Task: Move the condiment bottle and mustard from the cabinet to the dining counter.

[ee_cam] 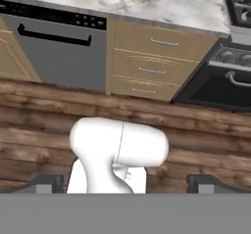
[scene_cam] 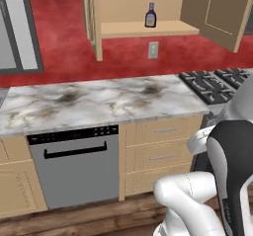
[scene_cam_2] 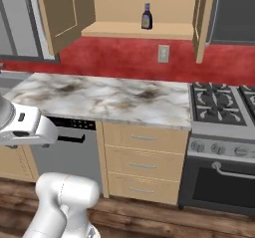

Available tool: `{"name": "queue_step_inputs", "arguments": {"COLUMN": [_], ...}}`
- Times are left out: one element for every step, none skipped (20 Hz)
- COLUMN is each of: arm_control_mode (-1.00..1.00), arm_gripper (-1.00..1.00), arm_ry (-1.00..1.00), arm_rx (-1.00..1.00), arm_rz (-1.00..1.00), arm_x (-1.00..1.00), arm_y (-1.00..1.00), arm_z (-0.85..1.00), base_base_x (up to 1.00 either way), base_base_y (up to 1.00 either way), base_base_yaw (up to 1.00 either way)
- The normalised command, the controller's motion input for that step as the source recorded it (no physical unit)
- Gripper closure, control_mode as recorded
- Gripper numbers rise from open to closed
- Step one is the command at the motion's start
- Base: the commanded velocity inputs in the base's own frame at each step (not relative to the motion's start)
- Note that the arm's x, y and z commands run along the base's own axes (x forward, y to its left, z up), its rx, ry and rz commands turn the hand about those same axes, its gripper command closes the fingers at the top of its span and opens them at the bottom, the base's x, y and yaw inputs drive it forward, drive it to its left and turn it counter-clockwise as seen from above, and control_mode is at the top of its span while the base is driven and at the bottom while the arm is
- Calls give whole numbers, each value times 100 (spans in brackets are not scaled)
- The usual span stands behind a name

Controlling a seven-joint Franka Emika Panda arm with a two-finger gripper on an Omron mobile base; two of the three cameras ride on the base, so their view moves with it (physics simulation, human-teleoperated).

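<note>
The cabinet (scene_cam: 129, 3) (scene_cam_2: 164, 0) hangs on the red wall with both doors swung open. On its inner shelf stands the condiment bottle (scene_cam: 150, 16) (scene_cam_2: 146, 17), dark with a pale label, upright and alone. The mustard is out of view, and so is the dining counter. In the hand view my gripper (ee_cam: 127, 184) is open, its fingertips (ee_cam: 49, 183) far apart with nothing between them. It is held above worktop level in front of the base units, far below the bottle, and looks across the wooden floor.
Under the cabinet runs a marble worktop (scene_cam: 99, 101) (scene_cam_2: 99, 97) over a grey dishwasher (scene_cam: 76, 163) (ee_cam: 54, 47) and tan drawers (scene_cam: 158, 156) (scene_cam_2: 142, 165) (ee_cam: 152, 64). A gas stove (scene_cam: 217, 84) (scene_cam_2: 221, 107) with an oven (ee_cam: 220, 83) stands to the right. A wall socket (scene_cam: 153, 50) sits below the shelf.
</note>
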Motion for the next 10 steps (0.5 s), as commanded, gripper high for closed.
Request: {"name": "queue_step_inputs", "arguments": {"arm_control_mode": [100,100,100,100,100,100,100,100,100,100], "arm_gripper": [-100,-100,-100,-100,-100,-100,-100,-100,-100,-100], "arm_ry": [0,0,0,0,0,0,0,0,0,0], "arm_rx": [0,0,0,0,0,0,0,0,0,0], "arm_rz": [0,0,0,0,0,0,0,0,0,0], "arm_x": [0,0,0,0,0,0,0,0,0,0], "arm_y": [0,0,0,0,0,0,0,0,0,0], "arm_z": [0,0,0,0,0,0,0,0,0,0], "base_base_x": [43,48,59,65,74,81,90,93,94,94], "base_base_y": [-28,-30,-29,-24,-24,-22,-23,-21,-19,-19], "base_base_yaw": [0,0,0,0,0,0,0,0,0,0]}}
